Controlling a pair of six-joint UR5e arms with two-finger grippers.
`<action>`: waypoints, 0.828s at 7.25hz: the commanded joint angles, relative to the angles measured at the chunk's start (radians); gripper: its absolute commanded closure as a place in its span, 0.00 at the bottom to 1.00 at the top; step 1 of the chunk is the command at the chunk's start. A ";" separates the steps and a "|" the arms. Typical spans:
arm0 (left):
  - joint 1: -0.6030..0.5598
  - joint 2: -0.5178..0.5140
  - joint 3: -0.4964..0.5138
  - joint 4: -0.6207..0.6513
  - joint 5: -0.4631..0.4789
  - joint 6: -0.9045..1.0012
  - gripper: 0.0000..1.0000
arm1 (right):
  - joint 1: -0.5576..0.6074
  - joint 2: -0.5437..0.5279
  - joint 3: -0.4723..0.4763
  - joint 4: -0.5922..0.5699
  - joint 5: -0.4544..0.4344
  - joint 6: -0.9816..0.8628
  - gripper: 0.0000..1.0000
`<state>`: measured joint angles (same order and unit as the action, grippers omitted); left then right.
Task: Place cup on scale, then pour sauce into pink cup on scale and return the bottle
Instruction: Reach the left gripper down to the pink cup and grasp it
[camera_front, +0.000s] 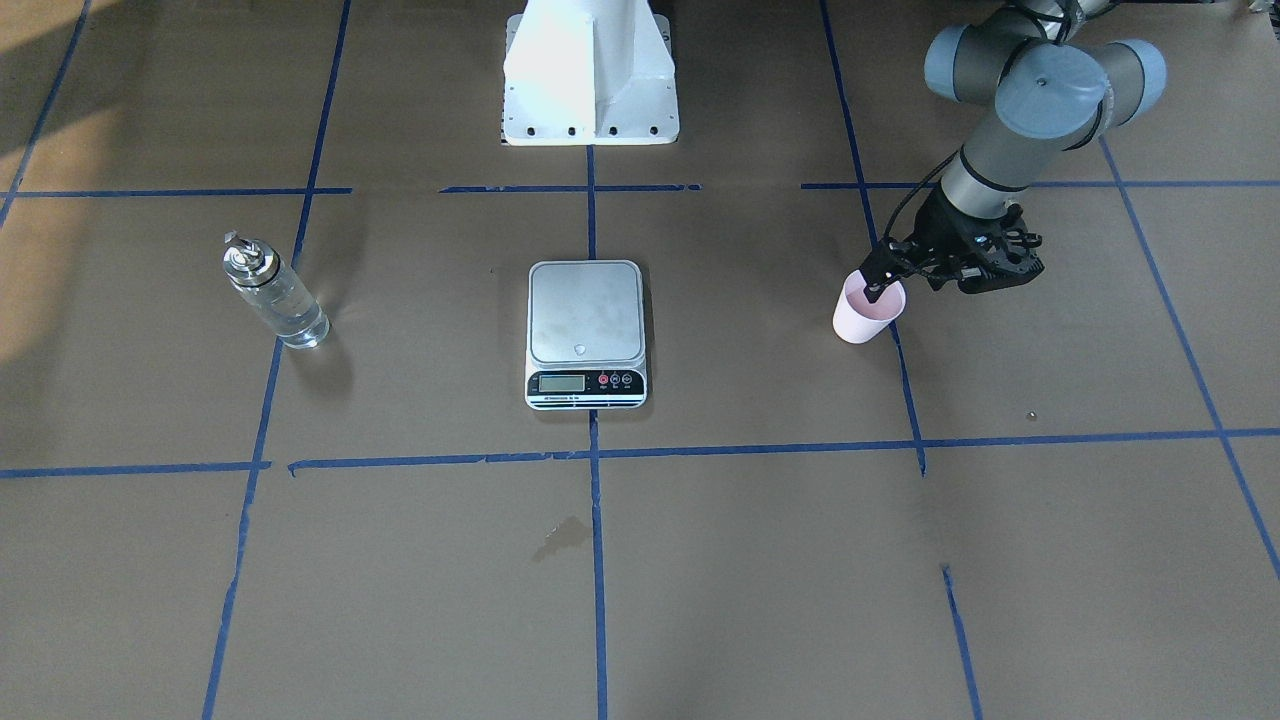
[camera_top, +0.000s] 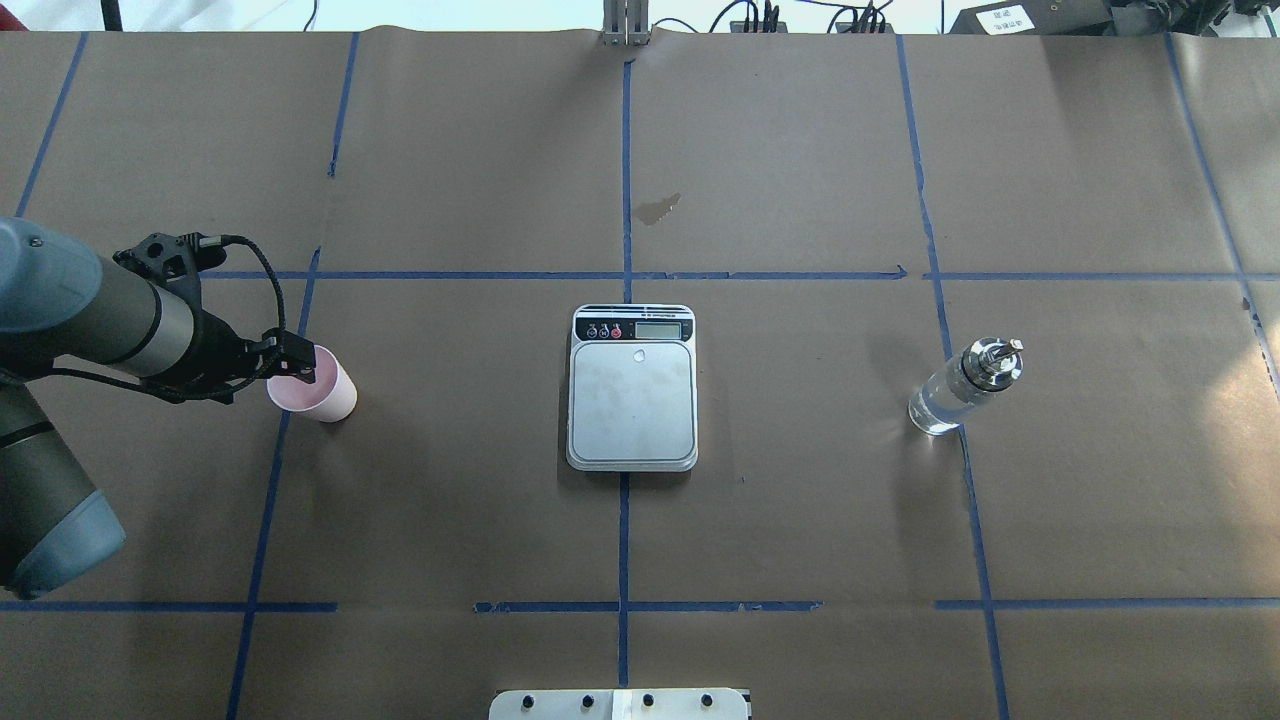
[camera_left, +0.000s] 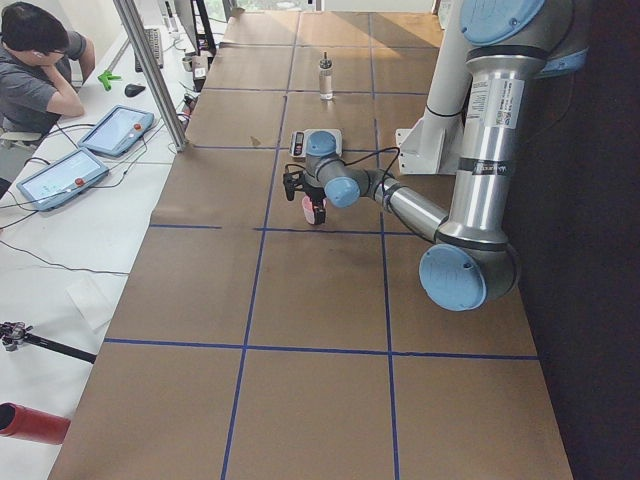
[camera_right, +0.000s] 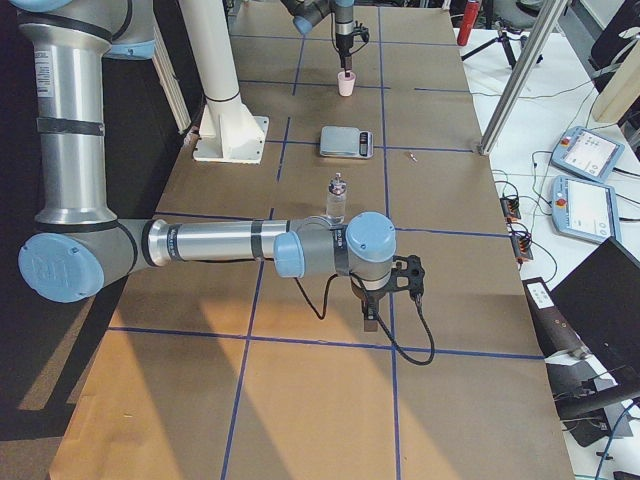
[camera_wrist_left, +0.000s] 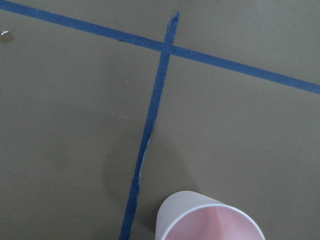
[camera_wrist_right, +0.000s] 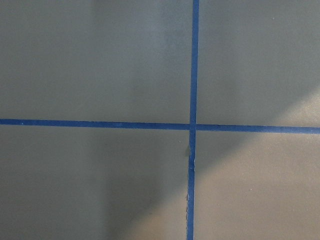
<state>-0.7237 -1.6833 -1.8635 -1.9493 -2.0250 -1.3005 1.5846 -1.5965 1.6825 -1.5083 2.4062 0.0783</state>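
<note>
- Straddles only one thin wall of the small pale pink tapered paper-like cup with the left gripper: one finger inside the rim, one outside, wide open, not clamped on that wall.
- May crush or bend the soft rim through too hard a squeeze, or drop the cup on the way through too shallow a bite.
- May tip the cup at the edge of the flat steel-plated kitchen scale through a slanted release.
- Looks empty and clean, pink inside, with a round, undented rim.
- Sits far left on the brown paper-covered table, well apart from the scale; touching the table.
- Holds the right gripper's fingers apart.
</note>
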 joint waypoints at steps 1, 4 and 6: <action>0.013 -0.003 0.013 0.000 0.000 0.000 0.07 | 0.000 0.001 -0.001 -0.001 0.001 0.000 0.00; 0.013 -0.006 0.012 0.000 -0.001 0.000 0.93 | 0.000 0.001 -0.001 -0.001 0.001 0.000 0.00; 0.013 -0.013 -0.006 0.004 -0.008 -0.009 1.00 | 0.000 0.001 -0.001 -0.001 0.002 0.000 0.00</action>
<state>-0.7096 -1.6931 -1.8564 -1.9479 -2.0276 -1.3028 1.5846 -1.5954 1.6813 -1.5095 2.4072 0.0782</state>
